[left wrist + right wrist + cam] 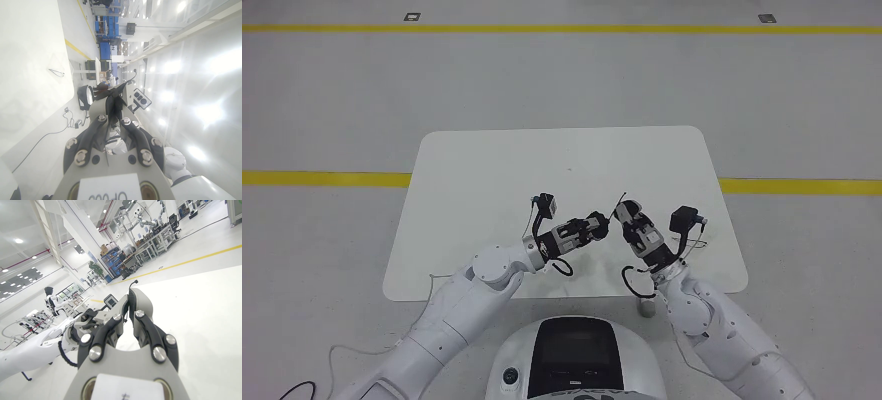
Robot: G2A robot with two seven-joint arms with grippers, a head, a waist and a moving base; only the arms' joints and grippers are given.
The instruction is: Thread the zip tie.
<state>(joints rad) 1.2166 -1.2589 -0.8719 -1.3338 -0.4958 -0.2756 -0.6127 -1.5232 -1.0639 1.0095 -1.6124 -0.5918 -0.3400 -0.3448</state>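
A white table (492, 180) stands on a pale workshop floor (332, 100) crossed by yellow lines (542, 28). Above the table's near middle, two grippers meet almost tip to tip. The right gripper (129, 303) is pressed together on a thin black zip tie (133, 284) (its end pokes past the fingertips). The left gripper (113, 106) is closed too, pinching the tie's strand.

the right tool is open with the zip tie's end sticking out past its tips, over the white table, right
Not quite: the right tool is shut, not open. The right wrist view shows it clamped on the zip tie, whose end does stick out past the tips, over the white table.
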